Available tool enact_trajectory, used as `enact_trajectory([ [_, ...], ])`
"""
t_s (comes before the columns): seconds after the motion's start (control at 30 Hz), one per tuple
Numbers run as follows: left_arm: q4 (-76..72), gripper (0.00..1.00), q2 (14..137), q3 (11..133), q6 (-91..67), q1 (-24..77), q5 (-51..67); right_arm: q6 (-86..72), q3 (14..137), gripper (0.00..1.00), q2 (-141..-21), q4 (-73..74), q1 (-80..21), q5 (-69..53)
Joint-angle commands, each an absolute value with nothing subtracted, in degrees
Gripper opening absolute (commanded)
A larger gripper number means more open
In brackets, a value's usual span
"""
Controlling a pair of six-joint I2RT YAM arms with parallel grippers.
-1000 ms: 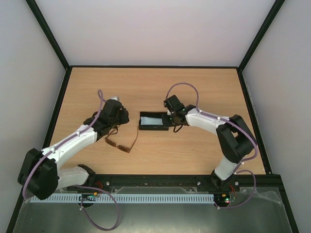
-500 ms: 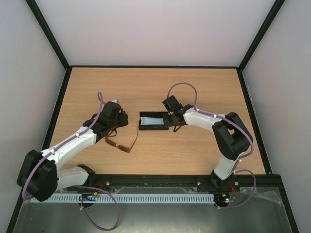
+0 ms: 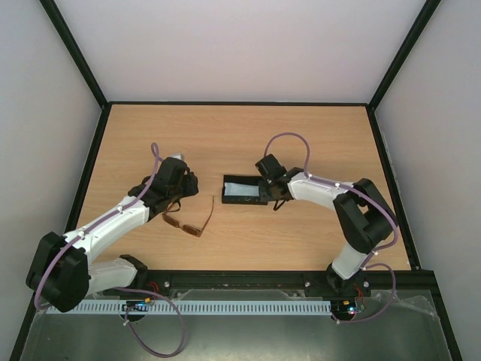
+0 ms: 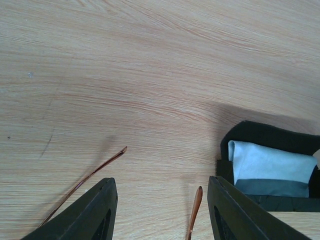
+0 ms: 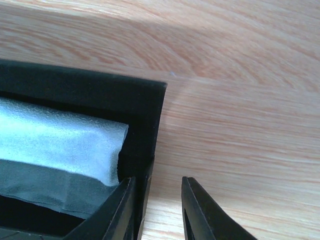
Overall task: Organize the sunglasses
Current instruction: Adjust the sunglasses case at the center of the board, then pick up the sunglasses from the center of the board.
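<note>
The sunglasses (image 3: 188,224) lie unfolded on the table, lenses toward the near edge. My left gripper (image 3: 186,192) hovers open over their temple arms. In the left wrist view (image 4: 162,210) one temple tip (image 4: 196,210) lies between the fingers and the other (image 4: 90,177) lies outside the left finger (image 4: 95,212). The open black case (image 3: 245,197) holds a light blue cloth (image 3: 240,188). My right gripper (image 3: 266,191) is at the case's right end. In the right wrist view (image 5: 157,215) the jaws stand narrowly apart astride the case's end wall (image 5: 145,130), with wood showing beside the right finger (image 5: 202,215).
The case (image 4: 270,137) and cloth (image 4: 267,165) lie just right of the left gripper's right finger. The cloth (image 5: 60,140) fills the case floor. A black frame edges the table (image 3: 240,135), and the arm bases sit on a rail (image 3: 240,282) at the near edge.
The case has slid a little to the right along with my right gripper. My left gripper and the sunglasses have stayed almost still.
</note>
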State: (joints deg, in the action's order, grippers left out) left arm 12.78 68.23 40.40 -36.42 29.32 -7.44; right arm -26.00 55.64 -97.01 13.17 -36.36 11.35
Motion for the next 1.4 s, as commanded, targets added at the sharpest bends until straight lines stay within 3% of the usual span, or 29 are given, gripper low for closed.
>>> enact_trajectory([
  [0.0,13.1,0.53,67.7,39.3,-35.8,29.1,-7.1,-26.2,52.1,0.26,-92.9,17.2,-35.3,14.5],
  [0.17,12.8,0.53,67.7,38.7,-35.8,28.3,-7.4,-25.7,49.4,0.27,-86.8,18.3,-33.8,14.1],
  [0.47,10.3,0.5,67.3,36.8,-36.5,22.9,-9.5,-27.2,50.5,0.36,-72.2,19.1,-35.7,0.6],
  [0.83,5.1,0.06,75.6,37.1,-36.5,16.7,-9.2,-33.0,52.9,0.37,-79.5,13.9,-51.5,-1.9],
  [0.9,4.3,0.03,77.6,37.3,-36.4,16.6,-8.4,-33.4,53.6,0.36,-81.3,13.0,-53.1,-1.8],
  [1.2,3.1,0.03,76.5,34.3,-36.7,16.6,-6.7,-35.2,58.0,0.43,-89.6,11.6,-57.0,-2.0],
  [1.37,5.3,0.17,72.5,33.7,-36.8,16.6,-6.4,-38.2,61.0,0.54,-96.2,9.5,-58.5,-4.8],
])
